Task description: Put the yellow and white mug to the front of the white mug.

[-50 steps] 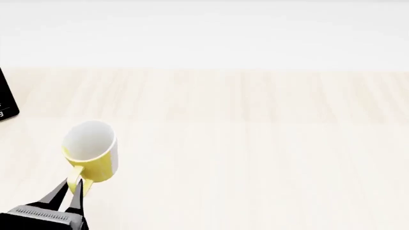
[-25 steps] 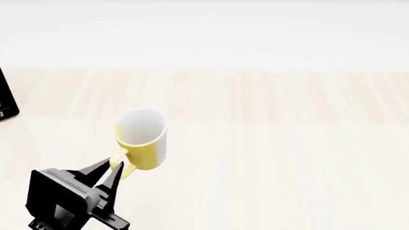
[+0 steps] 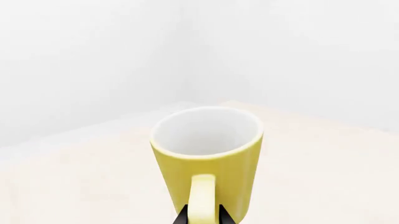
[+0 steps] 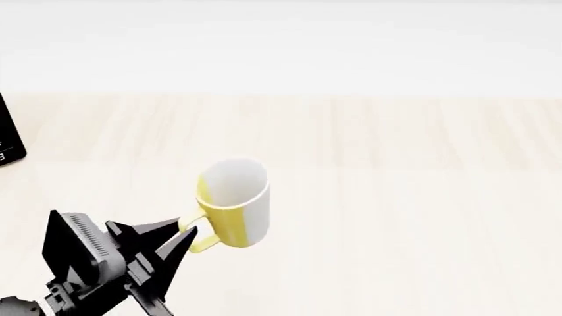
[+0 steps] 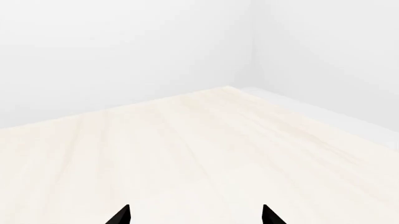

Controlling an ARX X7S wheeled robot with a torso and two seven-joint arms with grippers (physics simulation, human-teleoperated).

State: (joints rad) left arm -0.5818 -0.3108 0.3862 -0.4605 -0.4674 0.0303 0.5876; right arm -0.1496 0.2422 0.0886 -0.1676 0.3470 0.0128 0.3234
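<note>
Black fingers (image 4: pixel 178 235) of our left gripper (image 4: pixel 187 232) were closed on the yellow loop handle (image 3: pixel 202 198), one tip on each side of it in the left wrist view; nothing else was in their hold.

Item held: the yellow and white mug (image 4: pixel 233 201), upright to slightly tilted, mouth open upward, white inside, a white panel on the side away from the handle. It sat over the pale wooden tabletop (image 4: pixel 404 197), left of centre in the head view; we could not tell whether its base touched the surface.

Item absent: the white mug appeared in no view, so its front was not yet located.

Right gripper (image 5: pixel 194 215): only two dark tips showed, spread well apart, with bare tabletop between them.

Handling notes, as we judged them: a handle pinch lets the body swing, so we advised a slow, level carry, rim kept horizontal, a search for the white mug before committing, then a descent clear of it until the base sat flat before release.

Also noted: a dark object (image 4: pixel 10 131) at the left edge.
</note>
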